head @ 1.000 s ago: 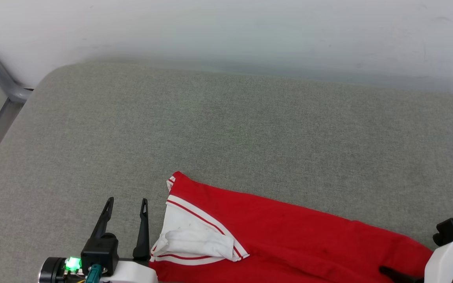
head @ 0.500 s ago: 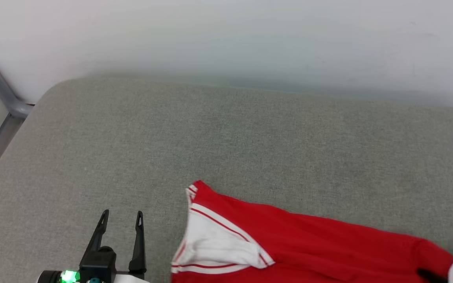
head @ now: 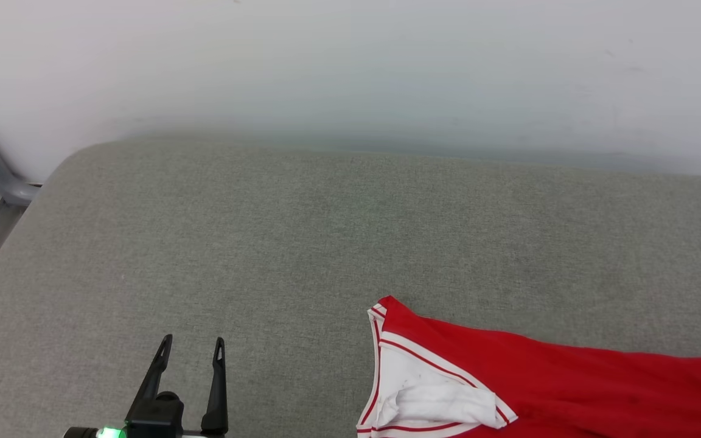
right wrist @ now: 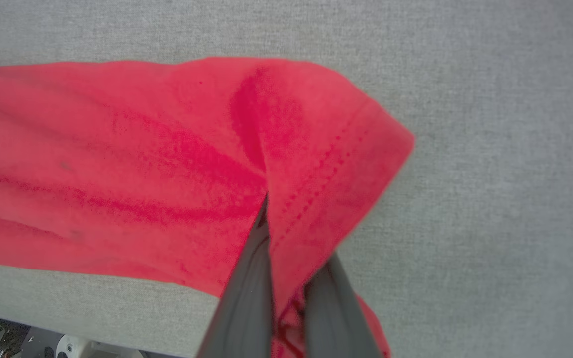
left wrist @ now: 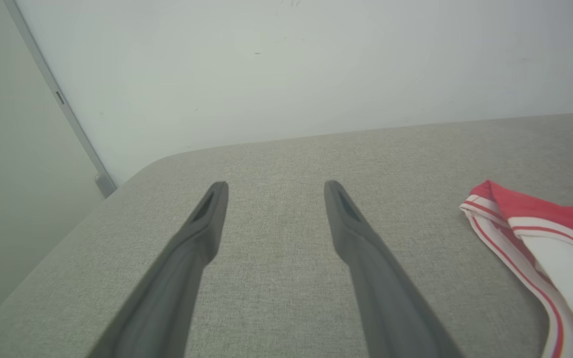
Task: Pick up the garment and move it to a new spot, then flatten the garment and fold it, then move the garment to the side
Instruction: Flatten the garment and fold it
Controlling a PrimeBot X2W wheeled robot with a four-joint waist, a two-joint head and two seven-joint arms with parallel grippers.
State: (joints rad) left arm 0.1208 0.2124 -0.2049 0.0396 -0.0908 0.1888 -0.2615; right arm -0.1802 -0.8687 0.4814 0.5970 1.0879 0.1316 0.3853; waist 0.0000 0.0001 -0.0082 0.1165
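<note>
Head camera looked forward and down from above the near edge of the grey surface point(head: 265, 231), facing the wall point(head: 350, 61). Left wrist camera sat low, facing that wall along the surface. Right wrist camera looked steeply down, close on the garment point(right wrist: 117, 149). All three shared surface and garment.

left gripper point(head: 191, 344): 2 long black tapered fingers point(head: 217, 380), slotted tips | base point(head: 156, 415): black block | light point(head: 109, 433): green

Left hand point(head: 193, 342) spread open, right hand point(right wrist: 290, 258) pinched tight
</note>
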